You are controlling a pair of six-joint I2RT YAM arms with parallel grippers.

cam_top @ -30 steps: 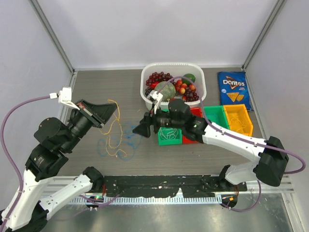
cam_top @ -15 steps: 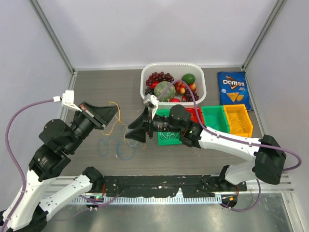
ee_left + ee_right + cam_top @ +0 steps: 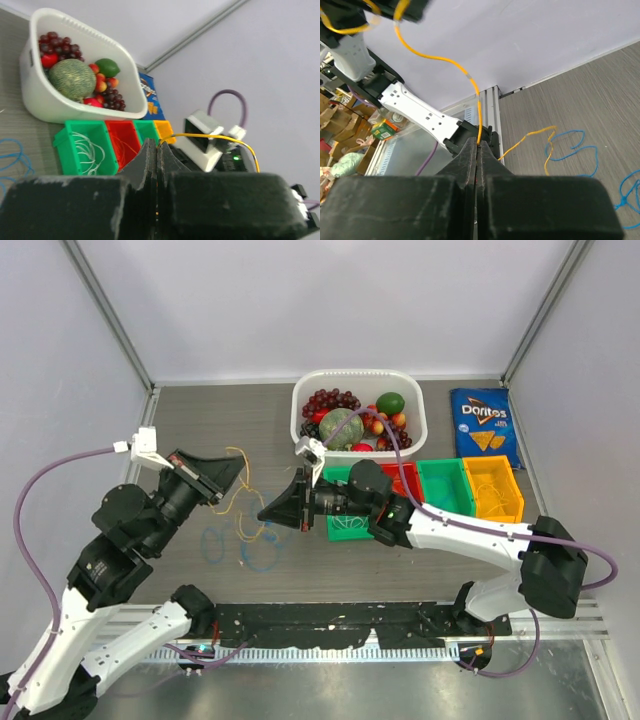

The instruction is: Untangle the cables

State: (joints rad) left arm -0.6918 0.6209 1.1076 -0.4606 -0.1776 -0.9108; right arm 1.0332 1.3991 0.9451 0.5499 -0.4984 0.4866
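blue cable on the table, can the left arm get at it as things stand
Probably not yet. The blue cable lies uncovered on the table near the left gripper, but that gripper is shut on the yellow cable, which the right gripper also pinches; it would have to let go first.

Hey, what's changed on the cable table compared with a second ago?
The right gripper moved left, toward the left arm, and closed from open onto the yellow cable. The left gripper stayed shut on that same cable, shifting only slightly. The fruit basket, the colored bins and the chip bag did not move.
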